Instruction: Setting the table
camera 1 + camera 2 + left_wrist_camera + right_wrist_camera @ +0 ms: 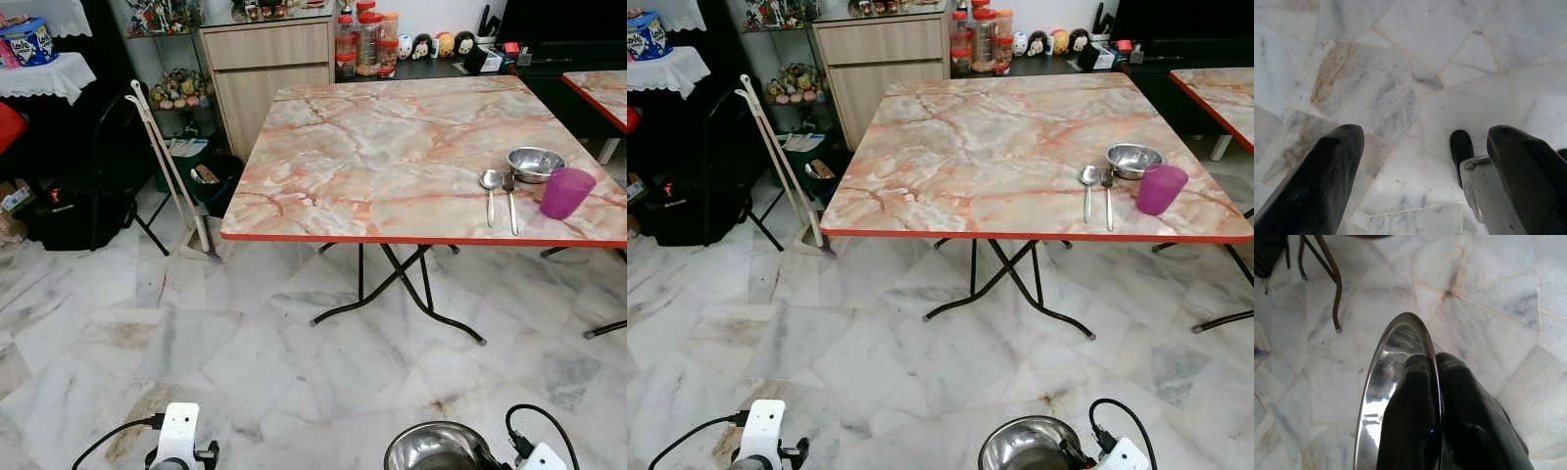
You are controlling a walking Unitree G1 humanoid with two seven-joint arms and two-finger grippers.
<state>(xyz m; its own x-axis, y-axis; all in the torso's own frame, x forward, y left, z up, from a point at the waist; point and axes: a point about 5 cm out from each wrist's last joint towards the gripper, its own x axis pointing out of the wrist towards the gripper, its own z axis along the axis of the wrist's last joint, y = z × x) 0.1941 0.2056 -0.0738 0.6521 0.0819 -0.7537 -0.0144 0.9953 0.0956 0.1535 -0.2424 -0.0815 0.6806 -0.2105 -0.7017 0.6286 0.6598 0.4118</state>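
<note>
A steel bowl (1396, 382) is pinched at its rim by the right gripper (1436, 382), at 5 o'clock of the table (392, 166); the left gripper (1420, 161) fingers are spread.

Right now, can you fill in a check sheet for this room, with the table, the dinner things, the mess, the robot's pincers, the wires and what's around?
Surface: marble-pattern table with a red edge, mostly bare.
Job's things: steel bowl, purple cup, spoon and fork grouped near the table's right front corner; a second steel bowl is carried.
Clutter: nothing seen on the table.
Grippers: left pincer open, hanging over the floor; right pincer shut on the second steel bowl's rim.
Cables: black cable by the right arm, another by the left.
Surroundings: marble floor, wooden cabinet, jars, mop, second table.
</note>
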